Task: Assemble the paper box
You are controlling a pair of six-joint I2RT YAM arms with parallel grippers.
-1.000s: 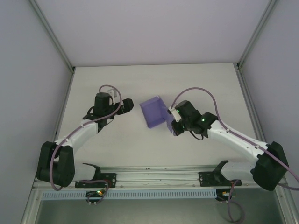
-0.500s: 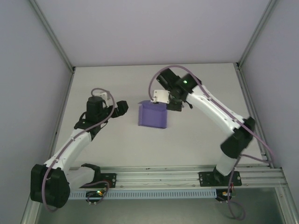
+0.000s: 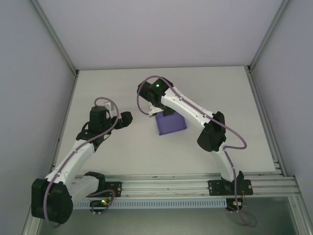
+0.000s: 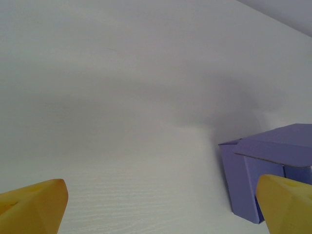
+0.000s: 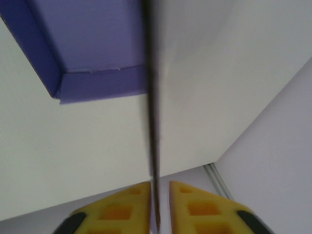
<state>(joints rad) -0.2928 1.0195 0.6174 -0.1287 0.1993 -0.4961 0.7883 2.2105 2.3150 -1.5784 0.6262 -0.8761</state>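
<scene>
Currently seeing the paper box (image 3: 171, 125), matte purple card, on the table (image 3: 122, 156) near its middle. Finding the left gripper (image 3: 126, 119) off to its left, well apart from it, fingers spread wide. Finding the right gripper (image 5: 160, 184) at the box's far edge, fingers narrowly parted around a thin card edge.

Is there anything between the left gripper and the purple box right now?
Nothing visible. Only bare table lies between the open left gripper and the paper box. The right arm reaches over the box's far side, not into that gap.
</scene>
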